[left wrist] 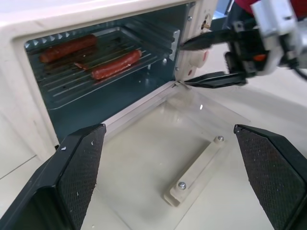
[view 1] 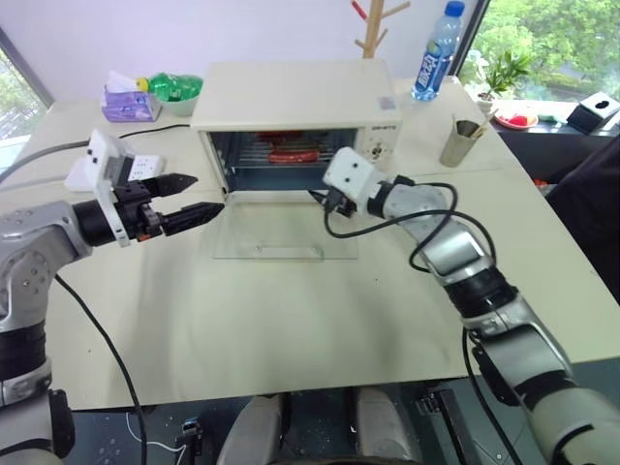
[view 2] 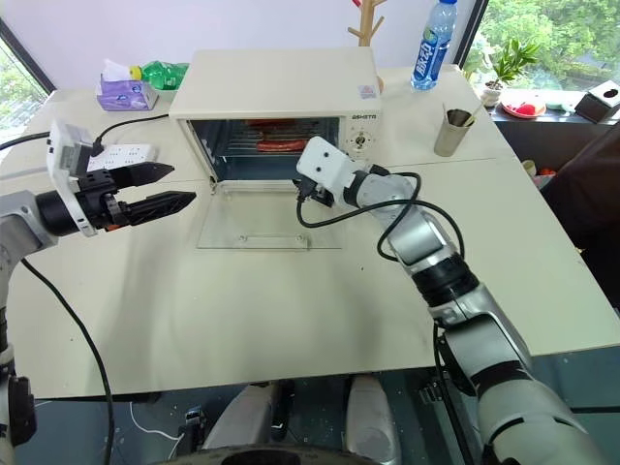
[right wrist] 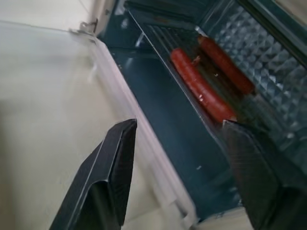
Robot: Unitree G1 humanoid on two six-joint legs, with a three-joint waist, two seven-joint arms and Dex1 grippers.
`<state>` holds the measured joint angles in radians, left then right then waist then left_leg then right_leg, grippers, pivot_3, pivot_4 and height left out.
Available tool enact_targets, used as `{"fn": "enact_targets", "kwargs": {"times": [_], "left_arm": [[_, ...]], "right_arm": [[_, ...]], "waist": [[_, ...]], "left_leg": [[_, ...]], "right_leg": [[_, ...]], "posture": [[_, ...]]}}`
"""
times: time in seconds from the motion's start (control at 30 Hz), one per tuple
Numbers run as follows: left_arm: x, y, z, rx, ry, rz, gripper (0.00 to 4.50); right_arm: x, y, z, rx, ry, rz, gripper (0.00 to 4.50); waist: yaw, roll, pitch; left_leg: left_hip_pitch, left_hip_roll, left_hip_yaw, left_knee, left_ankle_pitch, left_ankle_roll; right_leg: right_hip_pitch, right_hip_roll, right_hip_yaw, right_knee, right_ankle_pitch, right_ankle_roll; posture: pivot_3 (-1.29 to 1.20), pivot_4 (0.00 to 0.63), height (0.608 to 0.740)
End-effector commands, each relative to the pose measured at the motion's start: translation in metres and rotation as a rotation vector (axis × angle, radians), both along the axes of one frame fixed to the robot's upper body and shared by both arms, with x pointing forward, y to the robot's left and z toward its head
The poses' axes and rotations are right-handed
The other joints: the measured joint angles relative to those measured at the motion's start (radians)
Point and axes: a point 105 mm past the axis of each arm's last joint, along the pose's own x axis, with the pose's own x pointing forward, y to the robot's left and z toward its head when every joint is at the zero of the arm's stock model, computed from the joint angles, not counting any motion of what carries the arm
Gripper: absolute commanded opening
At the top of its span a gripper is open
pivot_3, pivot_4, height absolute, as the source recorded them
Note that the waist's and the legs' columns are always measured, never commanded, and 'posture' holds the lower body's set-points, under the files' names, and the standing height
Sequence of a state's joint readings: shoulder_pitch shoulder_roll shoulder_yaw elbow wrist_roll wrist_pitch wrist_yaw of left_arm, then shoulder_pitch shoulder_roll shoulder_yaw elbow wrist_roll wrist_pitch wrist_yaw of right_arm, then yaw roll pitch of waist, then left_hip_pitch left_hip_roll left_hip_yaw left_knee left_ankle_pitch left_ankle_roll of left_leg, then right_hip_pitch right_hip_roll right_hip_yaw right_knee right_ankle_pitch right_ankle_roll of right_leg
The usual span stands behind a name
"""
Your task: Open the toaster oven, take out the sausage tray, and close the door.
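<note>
- Far left on the table [view 1: 291, 339]: a purple tissue pack [view 1: 128, 102], a green bowl [view 1: 176, 89] just right of it, a white power strip [view 1: 136, 167] nearer.
- Left gripper [view 1: 201, 195] hanging above the table, left of the door [view 1: 283, 231], fingers spread wide, nothing between them; tips aimed right, toward the oven's lower left corner, apart from it.
- Bare table stretching along the near side, from the left edge to the right edge, with open room in front of the door.
- Toaster oven [view 1: 291, 97] standing at the far middle, front opened; door lying flat on the table, its bar handle [left wrist: 196, 172] at the near edge, glass uncovered.
- Sausage tray [left wrist: 105, 67] resting inside the oven cavity on the wire rack, two sausages [right wrist: 201, 88] lying on it, toward the back.
- Right gripper [left wrist: 211, 60] level with the oven's mouth at the right side, just over the door's far right corner, near the hinge; fingers parted fairly wide, empty, one above the other in the left wrist view.
- Tray ahead of the right gripper's fingers [right wrist: 117, 163], slightly deeper inside; cannot tell any touching with the tray's front lip.
- Right of the oven: a water bottle [view 1: 438, 50] far back, a metal cup [view 1: 461, 141] with sticks, well apart from the arm.
- Far right edge: a potted plant [view 1: 504, 73], a red plate [view 1: 515, 120], a black box [view 1: 593, 111].
</note>
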<state>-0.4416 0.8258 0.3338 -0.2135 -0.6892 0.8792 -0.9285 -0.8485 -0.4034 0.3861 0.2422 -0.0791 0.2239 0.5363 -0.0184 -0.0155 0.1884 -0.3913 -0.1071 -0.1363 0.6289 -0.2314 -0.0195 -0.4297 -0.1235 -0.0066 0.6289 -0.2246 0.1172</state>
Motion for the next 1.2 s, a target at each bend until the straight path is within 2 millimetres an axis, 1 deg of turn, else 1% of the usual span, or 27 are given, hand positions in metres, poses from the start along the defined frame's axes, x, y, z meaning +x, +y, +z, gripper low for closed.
{"fn": "enact_targets", "kwargs": {"times": [0.03,0.27,0.4,0.5,0.77,0.9,1.0,1.03,1.07,1.2], "left_arm": [[-0.005,-0.002,0.011,0.022,-0.055,-0.009,4.5],[-0.002,-0.007,0.008,0.015,-0.051,-0.016,4.5],[0.002,-0.011,0.007,0.012,-0.051,-0.023,4.5],[0.004,-0.014,0.008,0.006,-0.057,-0.03,4.5],[0.006,-0.016,0.011,0.004,-0.064,-0.034,4.5],[0.008,-0.016,0.012,0.0,-0.066,-0.031,4.5],[0.009,-0.017,0.012,-0.001,-0.067,-0.031,4.5],[0.009,-0.017,0.012,-0.001,-0.067,-0.032,4.5],[0.009,-0.017,0.012,-0.002,-0.067,-0.032,4.5],[0.009,-0.018,0.012,-0.002,-0.07,-0.031,4.5]], "right_arm": [[0.006,0.01,0.018,-0.037,-0.126,0.026,3.21],[0.021,0.028,0.016,-0.123,-0.236,0.03,3.21],[0.029,0.034,0.016,-0.151,-0.271,0.018,3.21],[0.035,0.036,0.017,-0.152,-0.29,-0.001,2.43],[0.037,0.045,0.015,-0.152,-0.307,0.009,2.43],[0.038,0.046,0.007,-0.171,-0.303,0.009,2.43],[0.039,0.047,0.006,-0.173,-0.304,0.005,2.43],[0.04,0.048,0.006,-0.175,-0.307,0.003,1.88],[0.041,0.048,0.006,-0.175,-0.307,0.0,1.63],[0.042,0.051,0.005,-0.177,-0.306,-0.002,1.63]], "waist": [[-0.001,0.0,0.0],[-0.008,0.0,0.0],[-0.016,0.0,0.0],[-0.023,0.0,0.0],[-0.029,0.0,0.0],[-0.028,0.0,0.0],[-0.028,0.0,0.0],[-0.028,0.0,0.0],[-0.028,0.0,0.0],[-0.029,0.0,0.0]], "left_leg": [[0.0,0.0,0.0,0.0,0.0,0.0],[0.0,0.001,0.0,-0.001,0.0,-0.001],[0.0,0.001,0.0,-0.001,0.002,-0.004],[0.0,0.001,0.0,-0.001,0.002,-0.004],[0.0,0.002,0.0,-0.003,0.003,-0.007],[0.0,0.002,0.0,-0.003,0.003,-0.007],[0.0,0.002,0.0,-0.003,0.004,-0.008],[0.0,0.002,0.0,-0.003,0.004,-0.008],[0.0,0.002,0.0,-0.003,0.004,-0.008],[0.0,0.002,0.0,-0.003,0.004,-0.008]], "right_leg": [[0.0,0.0,0.0,0.0,0.0,0.0],[-0.001,0.001,0.001,0.0,0.0,-0.001],[-0.001,0.002,0.001,0.0,0.001,-0.001],[-0.001,0.002,0.001,0.0,0.001,-0.001],[-0.003,0.003,0.002,0.001,0.001,-0.001],[-0.003,0.004,0.002,0.001,0.001,-0.002],[-0.003,0.004,0.002,0.001,0.001,-0.002],[-0.003,0.004,0.002,0.001,0.001,-0.002],[-0.003,0.004,0.002,0.001,0.001,-0.002],[-0.003,0.004,0.002,0.001,0.001,-0.002]], "posture": [[0.0,0.15,0.739],[0.0,0.15,0.739],[0.0,0.15,0.739],[0.0,0.15,0.739],[0.0,0.15,0.739],[0.0,0.15,0.739],[0.0,0.15,0.739],[0.0,0.15,0.739],[0.0,0.15,0.739],[0.0,0.15,0.739]]}}
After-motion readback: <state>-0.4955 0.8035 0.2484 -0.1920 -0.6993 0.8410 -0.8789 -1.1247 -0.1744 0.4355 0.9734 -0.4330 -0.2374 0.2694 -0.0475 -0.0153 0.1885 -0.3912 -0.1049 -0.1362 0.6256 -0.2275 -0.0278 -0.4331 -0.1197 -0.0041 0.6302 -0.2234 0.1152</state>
